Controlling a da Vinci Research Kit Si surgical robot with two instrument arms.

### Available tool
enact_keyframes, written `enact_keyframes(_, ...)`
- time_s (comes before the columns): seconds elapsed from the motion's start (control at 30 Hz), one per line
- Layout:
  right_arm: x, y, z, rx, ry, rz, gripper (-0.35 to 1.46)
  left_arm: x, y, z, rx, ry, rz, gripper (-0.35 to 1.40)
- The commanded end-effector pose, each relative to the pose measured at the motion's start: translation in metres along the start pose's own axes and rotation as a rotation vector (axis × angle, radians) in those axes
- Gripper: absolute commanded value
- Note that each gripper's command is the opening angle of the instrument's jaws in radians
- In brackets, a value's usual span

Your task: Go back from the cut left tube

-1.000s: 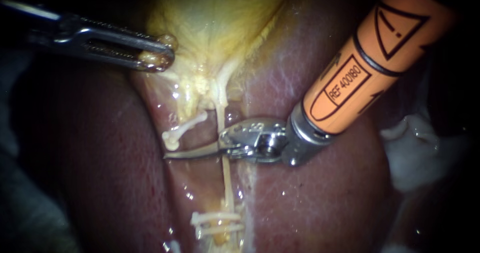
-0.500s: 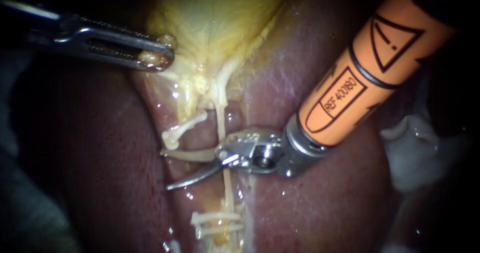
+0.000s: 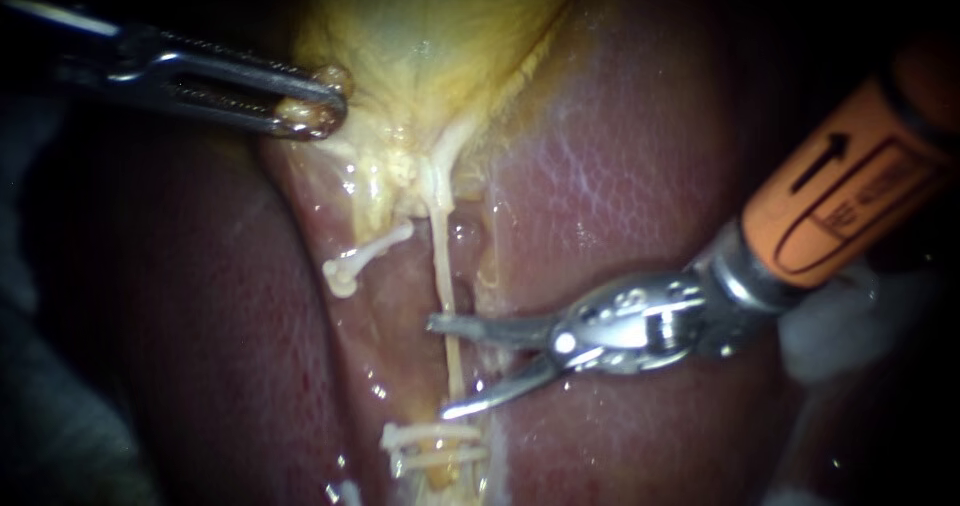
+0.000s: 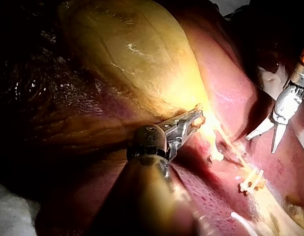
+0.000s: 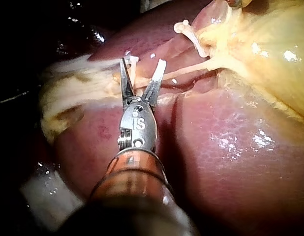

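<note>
The cut left tube (image 3: 362, 258) is a short pale stub hanging free below the yellow gallbladder (image 3: 430, 36). Beside it a thin right tube (image 3: 441, 266) runs down to white clips (image 3: 432, 444). My right instrument (image 3: 442, 366) comes in from the right with its two blades open, their tips lying over the thin tube and clear of the stub. The right wrist view shows those blades (image 5: 141, 77) apart, with the stub (image 5: 189, 32) far ahead. My left instrument (image 3: 312, 111) is shut on a fold of gallbladder tissue, as the left wrist view also shows (image 4: 191, 120).
Dark red liver (image 3: 640, 166) surrounds the bed on both sides. White gauze (image 3: 830, 341) lies at the right, under the orange shaft (image 3: 850, 206). In the left wrist view my right instrument (image 4: 270, 133) stands beyond the clips (image 4: 250, 183).
My right instrument's blades went from shut to open, then drew back to the right and slightly down, away from the cut stub. The left instrument kept its hold unmoved.
</note>
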Motion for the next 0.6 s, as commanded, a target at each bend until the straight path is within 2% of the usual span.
enact_keyframes(0.03, 0.0, 0.0002, -0.0009, -0.013, -0.034, -0.017, 1.43, 0.0, 0.0, 0.0, 0.0, 0.0, 0.0, -0.35)
enact_keyframes(0.23, -0.0002, 0.0019, -0.0057, -0.106, -0.189, -0.086, 1.43, 0.0, -0.0001, 0.0, 0.0, 0.0, 0.0, -0.35)
enact_keyframes(0.33, -0.0003, 0.0028, -0.0071, -0.148, -0.233, -0.11, 1.43, 0.0, -0.0001, 0.0, 0.0, 0.0, 0.0, -0.35)
enact_keyframes(0.6, -0.0006, 0.0035, -0.0081, -0.172, -0.253, -0.127, 1.45, -0.0004, -0.0005, 0.0008, 0.004, 0.002, 0.003, -0.35)
